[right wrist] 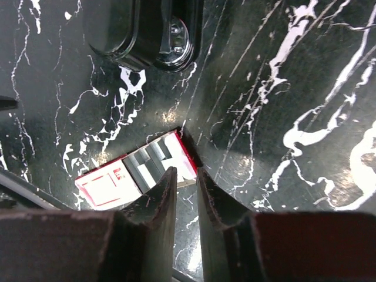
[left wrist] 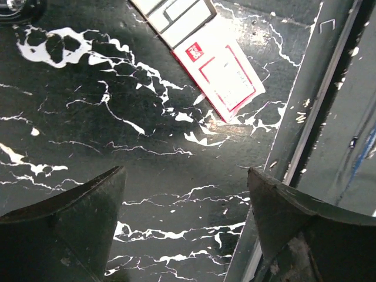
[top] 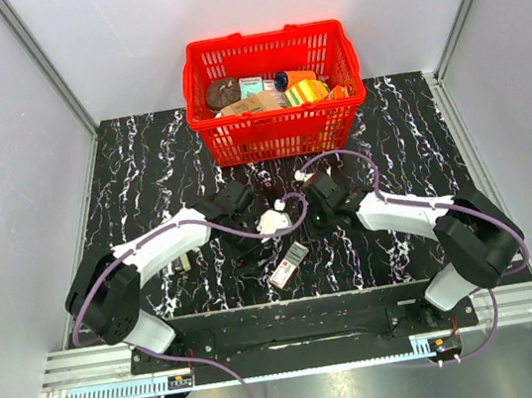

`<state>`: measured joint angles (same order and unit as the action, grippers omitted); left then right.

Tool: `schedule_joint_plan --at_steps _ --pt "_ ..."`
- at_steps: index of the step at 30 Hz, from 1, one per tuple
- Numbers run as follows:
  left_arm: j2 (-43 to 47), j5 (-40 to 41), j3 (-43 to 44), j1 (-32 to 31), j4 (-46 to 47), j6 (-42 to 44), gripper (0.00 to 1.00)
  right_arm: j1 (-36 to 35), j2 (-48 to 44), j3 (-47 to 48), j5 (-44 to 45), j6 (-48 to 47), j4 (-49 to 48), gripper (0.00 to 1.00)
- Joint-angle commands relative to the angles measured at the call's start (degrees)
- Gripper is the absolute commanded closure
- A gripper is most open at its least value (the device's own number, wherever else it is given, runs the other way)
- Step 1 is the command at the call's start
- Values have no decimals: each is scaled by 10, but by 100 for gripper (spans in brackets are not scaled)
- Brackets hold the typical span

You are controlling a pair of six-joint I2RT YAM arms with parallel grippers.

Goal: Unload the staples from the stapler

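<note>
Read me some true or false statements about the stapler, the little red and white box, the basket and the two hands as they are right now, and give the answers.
1. The red basket has several items in it. True.
2. The left hand is clamped on the stapler. False: its fingers stand wide apart over the bare table, with nothing between them.
3. The red-and-white box lies on the table, outside the basket. True.
4. The right hand has its fingers spread wide. False: only a narrow gap separates them, and nothing is in it.
5. The stapler sits inside the basket. False: it lies on the table, beyond the box in the right wrist view.
</note>
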<state>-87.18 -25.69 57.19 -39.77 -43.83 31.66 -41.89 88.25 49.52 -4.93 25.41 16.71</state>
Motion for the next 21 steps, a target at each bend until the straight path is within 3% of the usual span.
schedule_joint_plan --at_steps 1,3,4,21 --pt "9 60 -22 -45 62 31 11 9 13 -19 -59 38 -84 75" --pt "8 87 -33 -71 78 31 8 9 23 -23 -66 47 -98 75" --pt "6 99 -37 -80 82 31 2 10 28 -23 -68 51 -101 75" --pt "-39 174 -69 -150 160 27 1 11 -17 -36 -40 42 -89 77"
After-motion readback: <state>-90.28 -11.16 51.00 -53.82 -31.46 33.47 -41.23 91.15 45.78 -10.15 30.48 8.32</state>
